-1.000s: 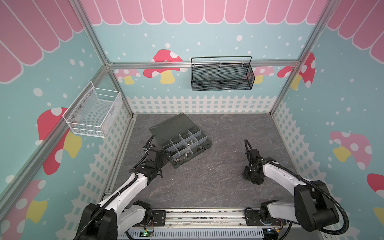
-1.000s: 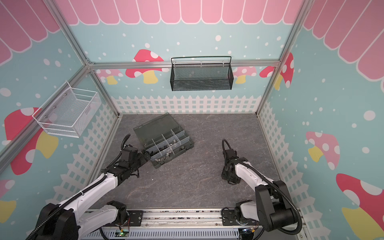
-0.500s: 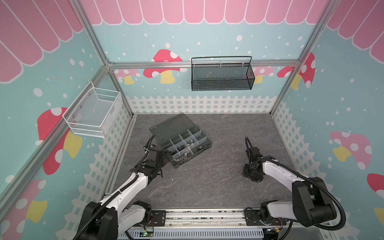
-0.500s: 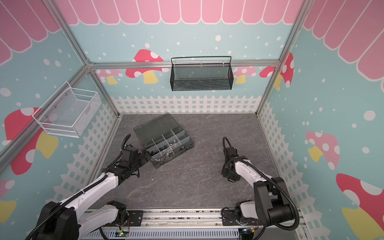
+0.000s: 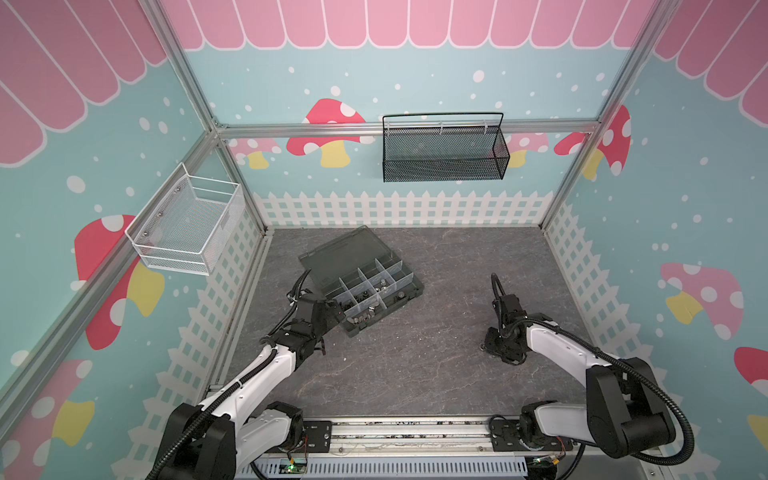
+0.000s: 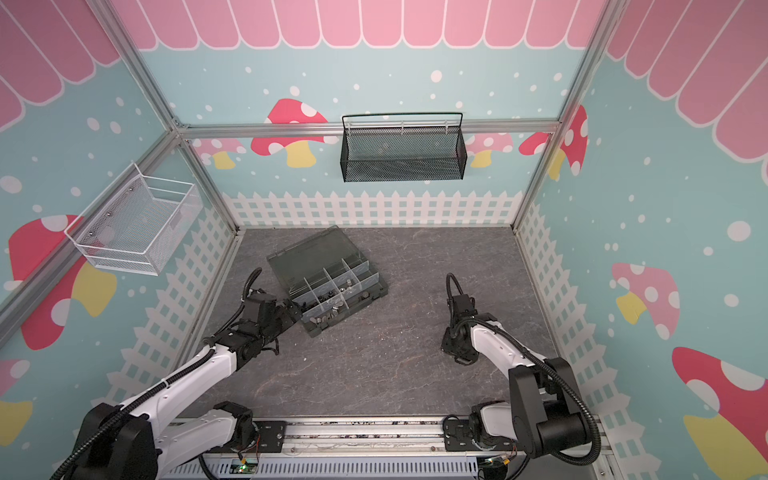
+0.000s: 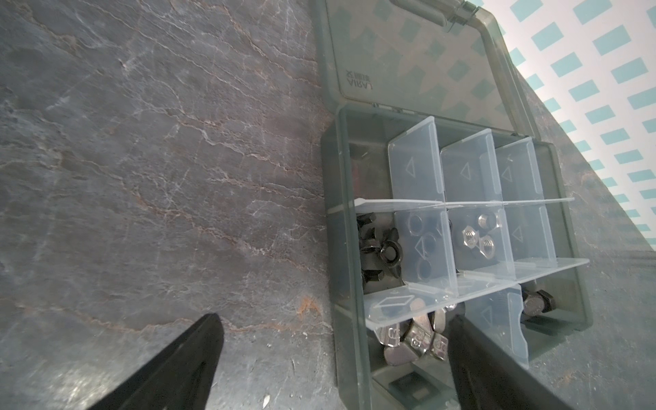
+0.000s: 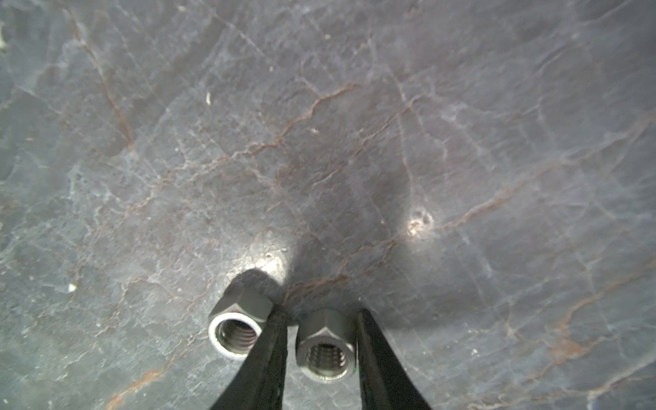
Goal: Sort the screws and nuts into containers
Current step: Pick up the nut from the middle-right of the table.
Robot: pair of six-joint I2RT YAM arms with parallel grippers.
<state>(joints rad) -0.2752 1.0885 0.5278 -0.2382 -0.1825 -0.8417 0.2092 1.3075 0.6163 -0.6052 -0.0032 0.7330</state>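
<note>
- Right now the right hand [image 8: 321,358] is closing around one nut [image 8: 326,349] on open tabletop [image 8: 319,142]; a second nut [image 8: 237,328] shows only here
- left hand [image 7: 333,358] spread across the box [image 7: 346,248] edge

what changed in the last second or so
The right gripper has narrowed its jaws around one silver nut on the table, a second nut lying just outside them; the right arm barely shifted. The left gripper stays wide open by the organizer box, which has not moved.
</note>
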